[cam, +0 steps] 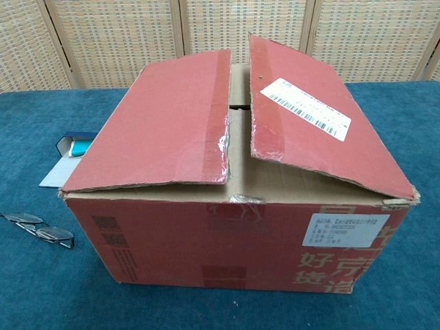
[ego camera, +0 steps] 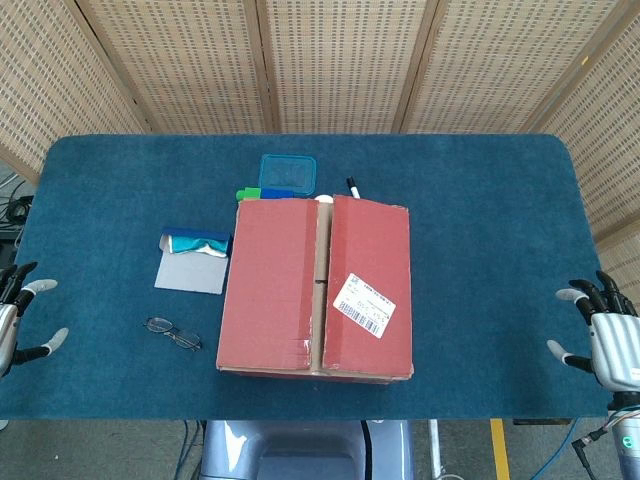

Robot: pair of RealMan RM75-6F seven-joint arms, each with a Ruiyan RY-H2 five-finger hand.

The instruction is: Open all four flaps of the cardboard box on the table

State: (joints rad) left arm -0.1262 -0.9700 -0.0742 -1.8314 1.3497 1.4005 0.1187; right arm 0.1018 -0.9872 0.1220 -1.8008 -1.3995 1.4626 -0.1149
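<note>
I judge that the task is at its very start: no flap is opened yet. My left robot hand (ego camera: 18,318) hovers above the left edge of the counter (ego camera: 480,220) with its fingers apart and nothing in it, and my right robot hand (ego camera: 610,335) is at the right edge in the same way, also holding nothing. Both are well apart from the cardboard box (ego camera: 315,288), which stands in the middle of the counter, near the front edge.

The box is red-brown. Its two outer flaps, the left flap (cam: 161,124) and the right flap (cam: 316,120), lie over the top but do not close fully; they are a little raised, with a gap between them, and torn tape shows at the inner edges. The right flap carries a white shipping label (cam: 306,108). The two inner flaps I see only partly through the gap.

For the next move I think each robot hand must come in to the centre gap, put fingers under an outer flap and fold it outward.
</note>
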